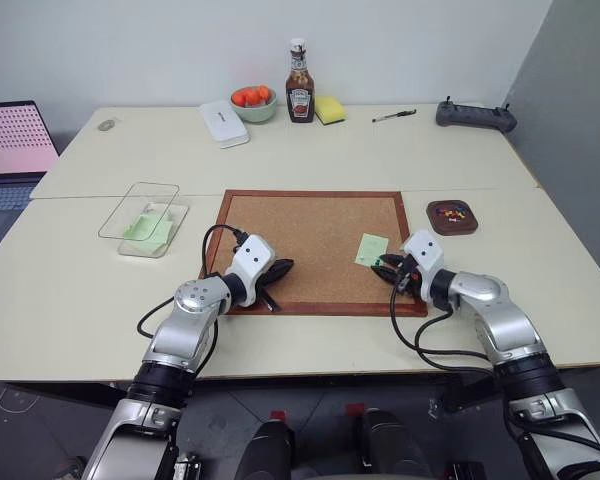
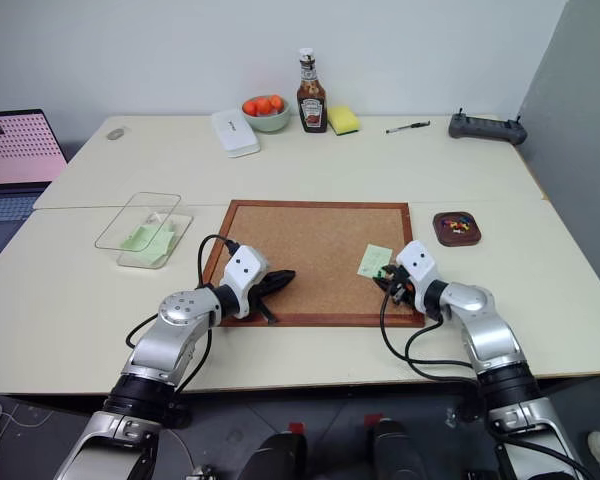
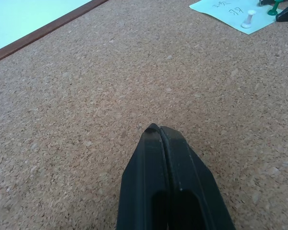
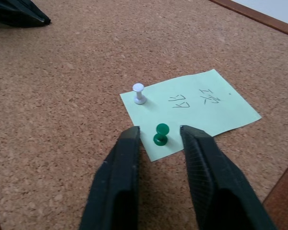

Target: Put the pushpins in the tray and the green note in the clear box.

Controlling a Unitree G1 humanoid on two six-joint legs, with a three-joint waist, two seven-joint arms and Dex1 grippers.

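Right claw (image 4: 159, 132) narrowly straddles green pushpin (image 4: 160, 134); left claw (image 3: 158, 130) closed; note (image 4: 192, 111) scribbled.

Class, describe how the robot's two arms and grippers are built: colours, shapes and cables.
Both arms have rounded silver-grey shells with black joints, and black cables loop loosely beside each forearm. A white, boxy wrist block with small dark dots precedes the left gripper and the right gripper, each with two tapered black fingers.

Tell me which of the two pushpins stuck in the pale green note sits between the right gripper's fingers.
The green-headed pushpin, near the green note's corner, between the right gripper's black fingers. The white-headed pushpin stands farther off.
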